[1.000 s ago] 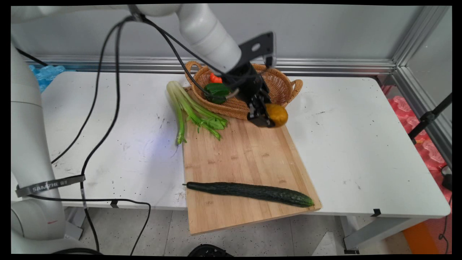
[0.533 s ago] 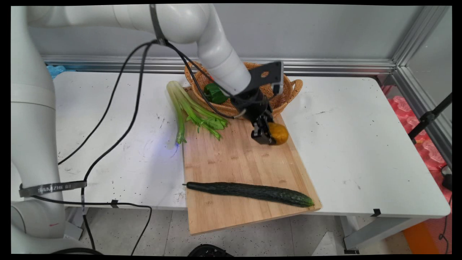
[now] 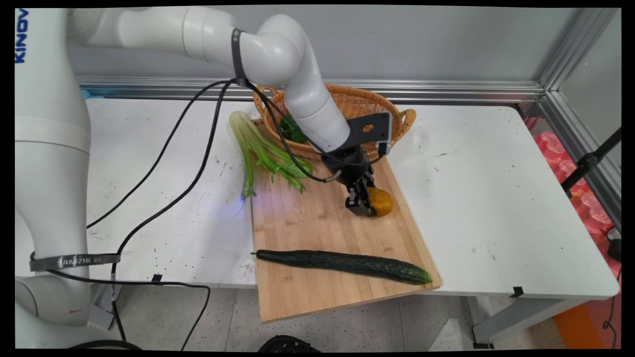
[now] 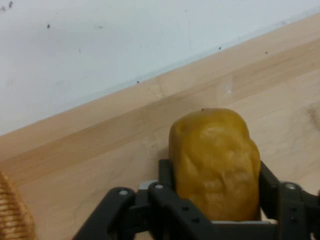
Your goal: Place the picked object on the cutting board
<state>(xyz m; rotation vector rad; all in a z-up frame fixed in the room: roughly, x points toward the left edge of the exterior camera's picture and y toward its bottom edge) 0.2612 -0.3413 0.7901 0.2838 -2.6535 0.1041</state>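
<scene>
bell pepper in the pincer, low over the board

i have a yellow-orange bell pepper clamped in the pincer (image 3: 365, 206), with a black finger pressed to each flank, so it sits wedged between them with its rounded end poking out past the tips. in the main view the bell pepper is low over the upper right part of the wooden cutting board (image 3: 327, 233); i cannot tell whether it touches the wood. the grip across its narrow sides makes sense to me: that is where the fingers can close on it.

the board lies on the white desk (image 3: 496, 198), its near end hanging over the desk's front edge. a long dark cucumber (image 3: 342, 262) lies across the board's near part, well apart from the pincer. celery (image 3: 263, 153) lies with its leafy ends on the board's far left corner and its stalks running back onto the desk. behind the board stands a wicker basket (image 3: 397, 116), its rim touching or overlapping the board's far edge, with a green pepper (image 3: 291, 130) in it, partly hidden by the arm.
</scene>
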